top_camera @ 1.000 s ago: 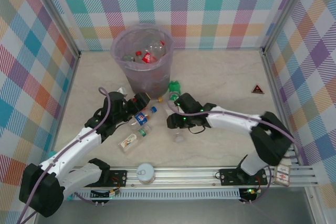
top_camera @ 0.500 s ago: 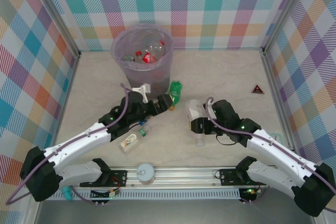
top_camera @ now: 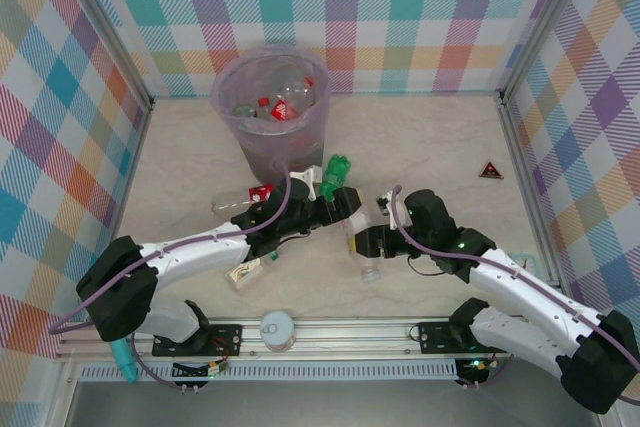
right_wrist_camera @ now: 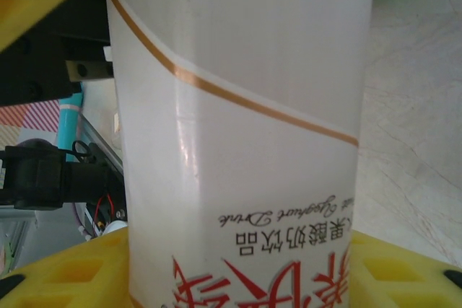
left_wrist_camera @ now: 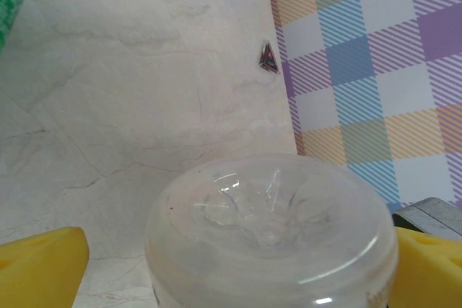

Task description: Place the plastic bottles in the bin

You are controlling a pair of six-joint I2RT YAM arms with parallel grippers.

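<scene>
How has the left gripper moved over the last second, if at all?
Yes. The left gripper swung rightward, from in front of the round greyish-purple lined bin to past its right side, beside the green plastic bottle.

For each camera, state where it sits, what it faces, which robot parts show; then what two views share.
Top external: above and behind, looking down on the round lilac-lined bin, left arm and right arm.
Left wrist: faces a clear plastic bottle's base between its yellow fingers.
Right wrist: faces that bottle's labelled side, yellow fingers alongside.
Both wrist views share the bottle.
</scene>
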